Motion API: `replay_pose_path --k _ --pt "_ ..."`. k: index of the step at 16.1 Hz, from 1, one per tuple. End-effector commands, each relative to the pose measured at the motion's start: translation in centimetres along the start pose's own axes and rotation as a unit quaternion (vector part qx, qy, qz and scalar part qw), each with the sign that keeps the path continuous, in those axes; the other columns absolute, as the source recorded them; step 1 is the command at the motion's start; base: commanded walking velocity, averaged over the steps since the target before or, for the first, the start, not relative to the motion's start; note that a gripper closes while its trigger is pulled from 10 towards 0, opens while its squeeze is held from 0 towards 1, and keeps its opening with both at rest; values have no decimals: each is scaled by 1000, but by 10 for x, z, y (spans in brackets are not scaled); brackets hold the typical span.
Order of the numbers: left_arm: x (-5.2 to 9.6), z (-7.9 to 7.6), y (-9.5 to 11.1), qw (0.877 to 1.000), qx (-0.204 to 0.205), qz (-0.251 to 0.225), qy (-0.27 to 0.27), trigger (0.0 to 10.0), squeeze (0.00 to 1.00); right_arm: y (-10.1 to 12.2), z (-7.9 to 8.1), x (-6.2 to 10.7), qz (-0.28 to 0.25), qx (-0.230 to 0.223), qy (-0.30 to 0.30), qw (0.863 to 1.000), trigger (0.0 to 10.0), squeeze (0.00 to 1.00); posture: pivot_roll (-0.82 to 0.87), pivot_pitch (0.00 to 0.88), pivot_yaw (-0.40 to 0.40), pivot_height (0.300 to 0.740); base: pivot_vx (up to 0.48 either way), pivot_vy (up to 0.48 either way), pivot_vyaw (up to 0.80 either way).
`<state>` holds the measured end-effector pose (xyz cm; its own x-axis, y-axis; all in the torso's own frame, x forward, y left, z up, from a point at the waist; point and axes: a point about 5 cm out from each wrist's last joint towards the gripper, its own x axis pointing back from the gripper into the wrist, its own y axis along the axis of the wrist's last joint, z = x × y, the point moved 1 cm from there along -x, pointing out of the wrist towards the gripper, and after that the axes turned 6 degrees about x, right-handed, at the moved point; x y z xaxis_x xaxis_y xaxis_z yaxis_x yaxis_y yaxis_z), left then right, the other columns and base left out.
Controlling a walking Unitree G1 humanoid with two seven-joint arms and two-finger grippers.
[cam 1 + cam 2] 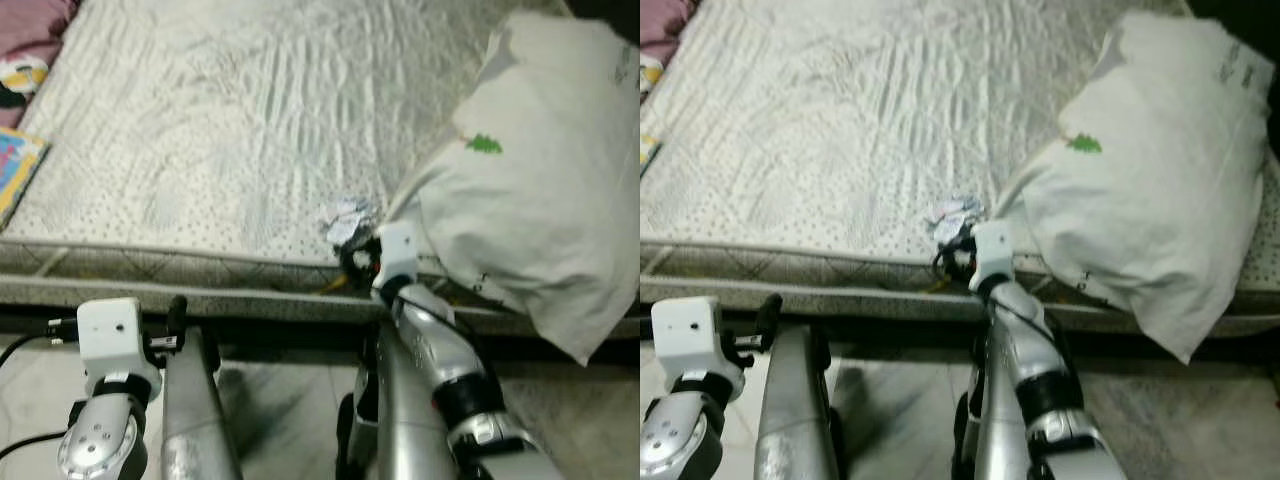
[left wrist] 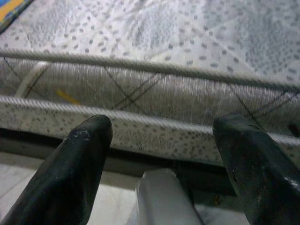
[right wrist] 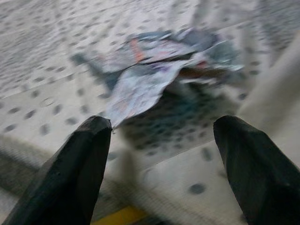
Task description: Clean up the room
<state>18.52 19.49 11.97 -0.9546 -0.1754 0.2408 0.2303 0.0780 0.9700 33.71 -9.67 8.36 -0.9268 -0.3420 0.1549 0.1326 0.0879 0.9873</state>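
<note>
**A:** Where is the right gripper (image 3: pixel 157 164) sitting, and what is it after?

**B:** It is reaching over the near edge of the pale dotted quilted mattress (image 1: pixel 230 130), fingers spread wide and holding nothing. The crumpled silvery-blue foil wrapper (image 3: pixel 159 70) is lying just ahead of the fingertips, roughly centred between them, on the mattress top close to the edge.

**A:** What is looking risky to you?

**B:** The wrapper is looking thin and crumpled, with parts standing up off the fabric. I am judging that fingers closing too high would be pinching air, and closing too low would be bunching the mattress cover instead. A push forward could also be sliding the scrap away rather than trapping it.

**A:** Anything crowding the hand?

**B:** The big white fabric pillow with a small green tree print (image 1: pixel 530 180) is lying just to the gripper's right, overhanging the mattress edge. Its corner is close to the wrapper, so the right finger could be catching cloth.

**A:** And the other arm?

**B:** The left gripper (image 2: pixel 161 154) is hanging low, also spread and empty, facing the mattress side. A colourful flat book (image 1: pixel 18 170) is resting far off to the left of both hands.
</note>
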Motion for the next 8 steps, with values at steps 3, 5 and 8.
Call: replay_pose_path --k 3,5,8 --pt "5 3 7 1000 -8 -8 4 10000 0 13 -9 -9 -35 -2 -39 999 10000 0 238 283 -97 504 0 0 0" --pt "5 3 7 1000 -9 -8 6 10000 0 20 -5 -13 -51 -3 -38 998 10000 0 245 279 -100 504 0 0 0" --pt "5 1 8 1000 -10 -9 5 10000 0 26 3 -19 -67 -17 -28 997 10000 0 254 272 -104 504 0 0 0"
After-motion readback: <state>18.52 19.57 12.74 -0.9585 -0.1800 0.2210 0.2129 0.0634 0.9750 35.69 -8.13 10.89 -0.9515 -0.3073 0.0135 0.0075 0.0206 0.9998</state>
